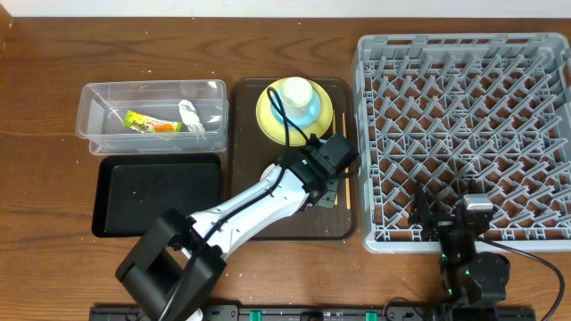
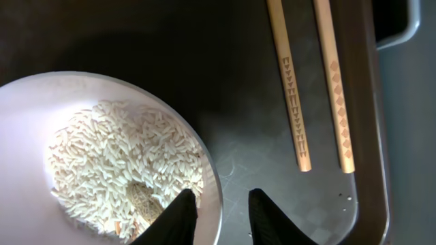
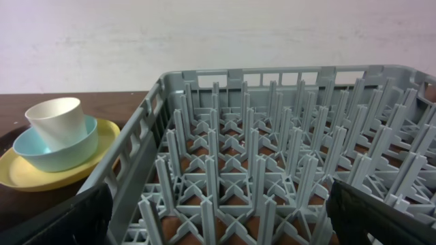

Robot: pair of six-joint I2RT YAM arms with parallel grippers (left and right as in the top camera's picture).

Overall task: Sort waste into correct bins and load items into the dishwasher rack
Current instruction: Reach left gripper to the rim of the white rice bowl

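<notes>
right hand (image 3: 221, 218) spread wide, parked at the near edge of the rack (image 1: 464, 116). left hand (image 2: 222, 194) half-closed astride the rim of the white bowl (image 2: 41, 116) on the brown tray (image 1: 245, 98), not pinching yet. probably the rice (image 2: 122, 163) step: clamp, lift level, tip into the black tray (image 1: 161, 192).

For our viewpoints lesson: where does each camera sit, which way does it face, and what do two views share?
Overhead: above the table, looking down on the grey plastic peg rack and dark brown serving tray; left arm and right arm show.
Left wrist: on the left gripper, facing down at a white bowl of rice and thin wooden chopsticks; fingertips show.
Right wrist: at the rack's near edge, facing level across it; open right gripper shows.
Shared by overhead and right wrist: rack, round yellow plate.
</notes>
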